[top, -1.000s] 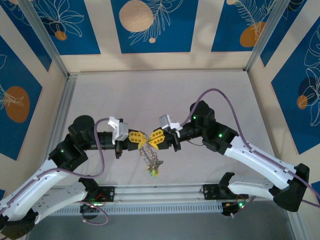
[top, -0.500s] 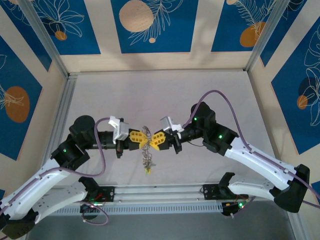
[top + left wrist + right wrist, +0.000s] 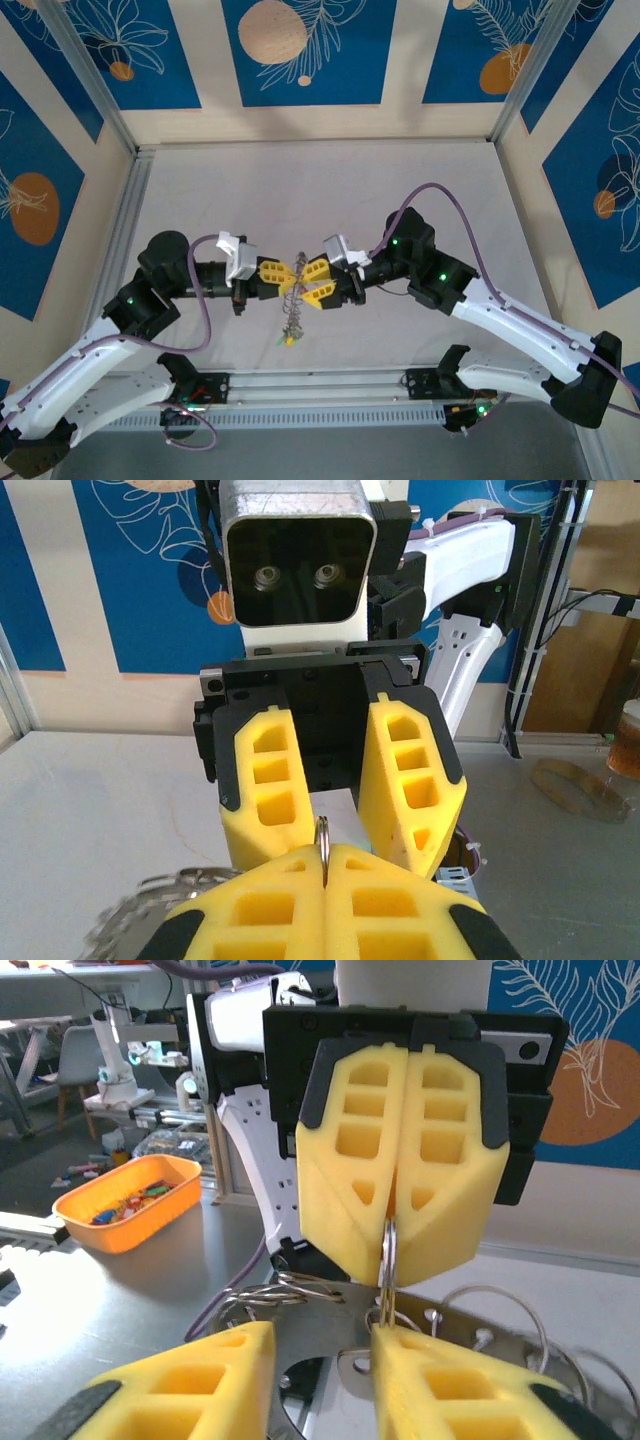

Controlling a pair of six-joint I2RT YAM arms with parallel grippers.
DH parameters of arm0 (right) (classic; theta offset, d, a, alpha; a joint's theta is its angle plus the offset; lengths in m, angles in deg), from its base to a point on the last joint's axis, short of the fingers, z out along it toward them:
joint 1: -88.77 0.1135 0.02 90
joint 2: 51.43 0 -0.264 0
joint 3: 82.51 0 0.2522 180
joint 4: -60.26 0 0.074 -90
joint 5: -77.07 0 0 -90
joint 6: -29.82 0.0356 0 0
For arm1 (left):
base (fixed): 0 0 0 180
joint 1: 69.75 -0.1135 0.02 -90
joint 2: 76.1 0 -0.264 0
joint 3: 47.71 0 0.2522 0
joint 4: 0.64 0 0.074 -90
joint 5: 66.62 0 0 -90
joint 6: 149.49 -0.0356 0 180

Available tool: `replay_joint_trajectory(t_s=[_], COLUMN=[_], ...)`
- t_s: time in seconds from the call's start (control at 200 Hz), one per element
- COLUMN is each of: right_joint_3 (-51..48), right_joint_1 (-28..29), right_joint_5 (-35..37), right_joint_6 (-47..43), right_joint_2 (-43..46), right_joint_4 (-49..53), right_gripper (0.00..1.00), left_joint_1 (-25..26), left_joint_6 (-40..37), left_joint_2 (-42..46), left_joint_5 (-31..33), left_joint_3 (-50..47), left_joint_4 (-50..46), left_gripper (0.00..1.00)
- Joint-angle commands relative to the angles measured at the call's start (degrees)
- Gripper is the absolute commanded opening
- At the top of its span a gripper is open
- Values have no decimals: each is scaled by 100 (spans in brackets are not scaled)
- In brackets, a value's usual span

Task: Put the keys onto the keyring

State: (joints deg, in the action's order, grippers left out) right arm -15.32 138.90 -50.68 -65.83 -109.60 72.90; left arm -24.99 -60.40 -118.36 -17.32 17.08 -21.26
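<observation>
Left gripper [image 3: 286, 278] pinches a thin loop [image 3: 322, 832] at mid-frame, pads pressed together; right gripper [image 3: 310, 283] stands parted around it, not gripping. Keyring [image 3: 455, 1328] and keys [image 3: 289, 338] dangle just below. Best, I judge: right closes squarely on the loop's free edge before left loosens, slowly, avoiding swing.

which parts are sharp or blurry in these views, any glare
Top external: even light, soft arm shadows on the table, the hanging key bunch too small to resolve. Left wrist: thin metal ring sharp, background right blurred. Right wrist: orange tray slightly soft, strong glare on the grey table at left.
</observation>
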Motion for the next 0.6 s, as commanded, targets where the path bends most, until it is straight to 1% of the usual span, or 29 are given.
replay_joint_trajectory(t_s=[0.0, 0.325, 0.525, 0.56, 0.595], right_joint_3=[-185, -363, -446, -444, -445], right_joint_1=[10, 119, 170, 179, 185], right_joint_5=[236, 767, 619, 620, 606], right_joint_6=[155, 106, 143, 143, 142], right_joint_2=[121, 168, 167, 142, 123], right_joint_4=[-115, -352, -623, -617, -619], right_gripper=[35, 37, 37, 36, 32], left_joint_1=[-22, -22, -30, -28, -34], left_joint_6=[82, 142, 143, 142, 143], left_joint_2=[128, 132, 111, 103, 103], left_joint_5=[-226, -236, -210, -209, -211], left_joint_3=[57, 35, 4, 6, 4], left_joint_4=[342, 448, 479, 492, 505], left_gripper=[0, 0, 0, 0, 0])
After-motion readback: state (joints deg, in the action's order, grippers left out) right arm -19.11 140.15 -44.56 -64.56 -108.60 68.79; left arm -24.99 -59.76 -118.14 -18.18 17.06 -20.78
